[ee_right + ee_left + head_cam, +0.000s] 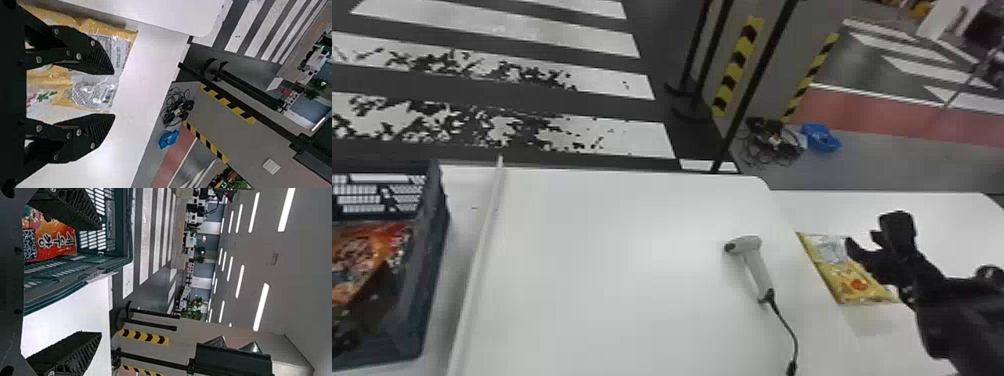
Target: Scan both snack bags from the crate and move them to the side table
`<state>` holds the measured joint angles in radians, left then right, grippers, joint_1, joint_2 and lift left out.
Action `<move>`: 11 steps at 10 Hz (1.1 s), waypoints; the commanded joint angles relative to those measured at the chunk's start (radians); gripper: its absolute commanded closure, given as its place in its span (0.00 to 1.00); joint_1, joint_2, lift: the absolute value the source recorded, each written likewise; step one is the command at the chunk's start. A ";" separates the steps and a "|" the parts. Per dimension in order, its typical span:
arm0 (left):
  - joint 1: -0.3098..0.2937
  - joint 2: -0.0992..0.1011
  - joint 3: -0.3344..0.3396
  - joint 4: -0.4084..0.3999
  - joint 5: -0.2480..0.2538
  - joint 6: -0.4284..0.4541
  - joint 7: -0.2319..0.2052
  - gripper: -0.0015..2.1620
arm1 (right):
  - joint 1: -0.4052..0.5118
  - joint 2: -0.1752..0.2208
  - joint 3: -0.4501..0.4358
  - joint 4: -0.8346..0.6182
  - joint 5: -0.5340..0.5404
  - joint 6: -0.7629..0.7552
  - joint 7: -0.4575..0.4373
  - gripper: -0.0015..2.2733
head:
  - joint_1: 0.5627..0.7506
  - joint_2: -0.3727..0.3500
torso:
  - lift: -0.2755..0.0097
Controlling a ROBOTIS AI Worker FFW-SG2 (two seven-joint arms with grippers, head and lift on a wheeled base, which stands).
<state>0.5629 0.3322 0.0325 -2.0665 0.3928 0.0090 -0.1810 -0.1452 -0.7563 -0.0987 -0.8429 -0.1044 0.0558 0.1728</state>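
The yellow snack bag (849, 281) lies flat on the side table (954, 217) at the right, just beside the main worktop (607, 260). The right end effector (114, 94) is over it, its two fingers only partly open with nothing gripped between them. At the far left stands the crate (432, 240), a rigid open-topped box with slotted walls, containing the orange snack bag (363, 255). The left end effector (101, 281), at the crate, is wide and likewise empty. The scanner (757, 265) rests on the worktop, its handle and cable directed to the near side. From this arrangement, the yellow bag is probably delivered and the orange bag is the one outstanding; whether either has been scanned cannot be told. Both bags are judged to be light, soft packets of slick film, cushioned by air, with brittle contents that would crush under a hard squeeze. The orange bag is best taken across its body, a little in from a sealed end, with light, even pressure; a hold on the extreme edge may slip or let the packet swing. The crate wall calls for a straight lift, since its rim could catch the film.
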 commanded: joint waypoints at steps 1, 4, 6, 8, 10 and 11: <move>0.002 -0.004 0.000 -0.009 0.000 0.003 0.000 0.02 | 0.111 0.005 -0.059 -0.139 -0.097 0.011 0.004 0.01 | 0.70 0.03 | 0.63; 0.006 -0.005 0.000 -0.018 -0.005 0.006 0.000 0.02 | 0.335 0.130 -0.219 -0.556 -0.225 0.161 0.016 0.03 | 0.70 0.03 | 0.63; 0.009 -0.001 0.001 -0.027 -0.005 0.006 0.008 0.02 | 0.378 0.215 -0.240 -0.713 -0.258 0.241 0.017 0.04 | 0.70 0.03 | 0.63; 0.014 0.002 0.004 -0.035 -0.005 0.006 0.009 0.02 | 0.450 0.344 -0.246 -0.937 -0.281 0.217 0.010 0.04 | 0.70 0.03 | 0.63; 0.015 0.002 0.003 -0.049 -0.005 0.012 0.012 0.02 | 0.489 0.446 -0.234 -1.059 -0.325 0.220 0.005 0.04 | 0.70 0.13 | 0.63; 0.015 -0.005 -0.005 -0.049 -0.005 0.015 0.017 0.02 | 0.498 0.516 -0.210 -1.096 -0.321 0.213 0.007 0.04 | 0.70 0.15 | 0.63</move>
<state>0.5781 0.3311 0.0318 -2.1142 0.3879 0.0223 -0.1632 0.3463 -0.2828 -0.3218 -1.9134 -0.4240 0.2722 0.1787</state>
